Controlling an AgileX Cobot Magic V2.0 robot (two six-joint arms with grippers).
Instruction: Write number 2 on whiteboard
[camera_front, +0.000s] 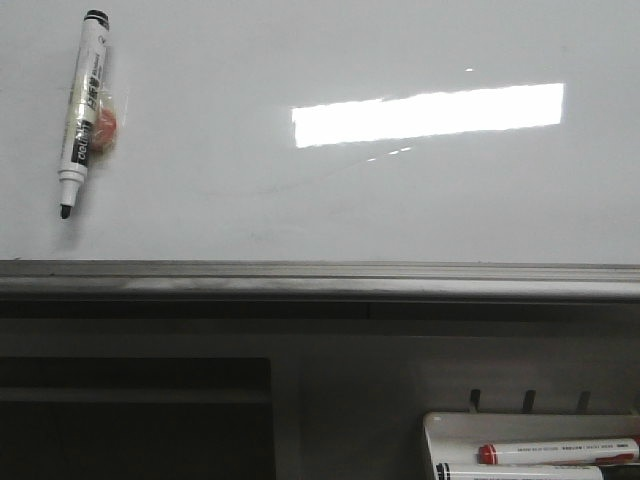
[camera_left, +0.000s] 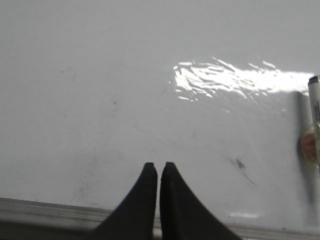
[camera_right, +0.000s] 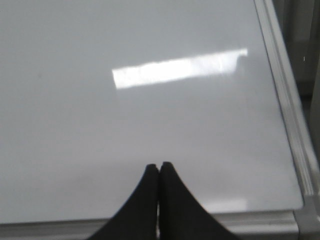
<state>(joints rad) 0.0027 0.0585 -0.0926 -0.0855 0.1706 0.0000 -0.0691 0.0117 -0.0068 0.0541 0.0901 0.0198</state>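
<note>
Facing the whiteboard (camera_front: 300, 220), we see it glossy, white and unmarked, filling the far scene above its grey rail (camera_front: 320, 280). A black marker (camera_front: 83, 110) clings at its left. Our left gripper (camera_left: 158, 169) and right gripper (camera_right: 159, 169) have their jaws together, holding nothing.

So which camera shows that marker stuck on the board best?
The front view: the marker shows whole, cap to tip, against the whiteboard. The left wrist view catches only a blurred strip at the picture's edge. The right wrist view does not show it.
</note>
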